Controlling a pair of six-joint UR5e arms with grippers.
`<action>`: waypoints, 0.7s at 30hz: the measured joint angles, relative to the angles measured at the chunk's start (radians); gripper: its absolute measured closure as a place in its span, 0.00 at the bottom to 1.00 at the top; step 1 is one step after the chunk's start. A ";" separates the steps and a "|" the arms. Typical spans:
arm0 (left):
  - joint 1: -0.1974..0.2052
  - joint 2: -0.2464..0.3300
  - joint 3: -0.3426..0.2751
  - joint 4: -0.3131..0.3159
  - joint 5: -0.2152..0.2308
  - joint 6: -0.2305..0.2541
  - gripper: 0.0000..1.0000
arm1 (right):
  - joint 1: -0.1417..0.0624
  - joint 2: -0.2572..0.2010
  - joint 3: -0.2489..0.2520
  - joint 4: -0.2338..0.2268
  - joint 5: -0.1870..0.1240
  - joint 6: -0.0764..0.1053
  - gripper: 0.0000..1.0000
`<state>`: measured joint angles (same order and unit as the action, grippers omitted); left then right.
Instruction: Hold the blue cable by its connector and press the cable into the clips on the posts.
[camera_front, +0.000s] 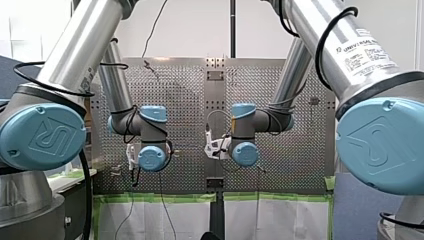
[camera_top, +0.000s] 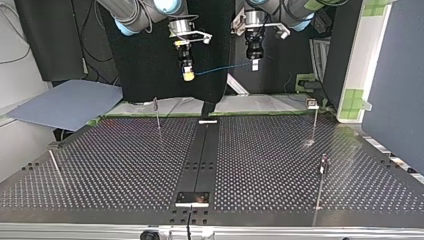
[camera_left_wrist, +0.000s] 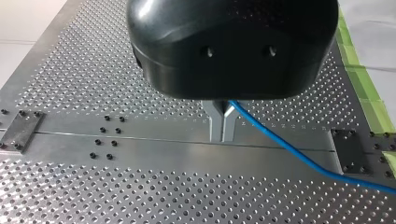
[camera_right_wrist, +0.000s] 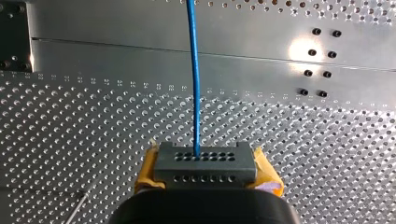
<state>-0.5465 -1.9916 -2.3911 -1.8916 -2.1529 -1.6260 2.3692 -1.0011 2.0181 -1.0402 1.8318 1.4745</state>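
**The blue cable (camera_top: 224, 69) held aloft at both ends**

Front view. My left arm (camera_front: 80, 45) and my right arm (camera_front: 345, 50) reach in from the sides, their wrists near the middle over the perforated table (camera_front: 185, 90). The fingers are hidden below the wrists, and the cable cannot be made out.

Top view. The right gripper (camera_top: 188, 75), yellow-padded, hangs at the view's left, the left gripper (camera_top: 254, 64) at its right. The cable runs almost level from one to the other, well above the table. The posts (camera_top: 157, 113) stand below, well apart from it.

Left wrist view. The metal fingers (camera_left_wrist: 215, 123) are pressed together on the cable, which leaves between them and trails off to one side above the table.

Right wrist view. The yellow pads (camera_right_wrist: 267, 175) clamp the black connector (camera_right_wrist: 205, 163) between them. The cable leaves its face and runs straight ahead of the gripper.
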 joint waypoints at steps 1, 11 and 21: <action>0.000 0.000 0.000 0.000 0.000 0.000 0.97 | 0.000 0.000 0.000 0.000 0.000 0.000 1.00; 0.000 0.001 0.000 -0.001 0.000 0.000 0.97 | 0.017 0.017 -0.009 0.019 0.003 -0.008 1.00; 0.000 0.002 0.000 -0.002 0.000 0.000 0.97 | 0.041 0.101 -0.014 0.052 0.005 -0.011 1.00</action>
<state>-0.5464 -1.9901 -2.3911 -1.8931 -2.1529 -1.6259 2.4103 -0.9002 2.0046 -0.9886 1.8363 1.4638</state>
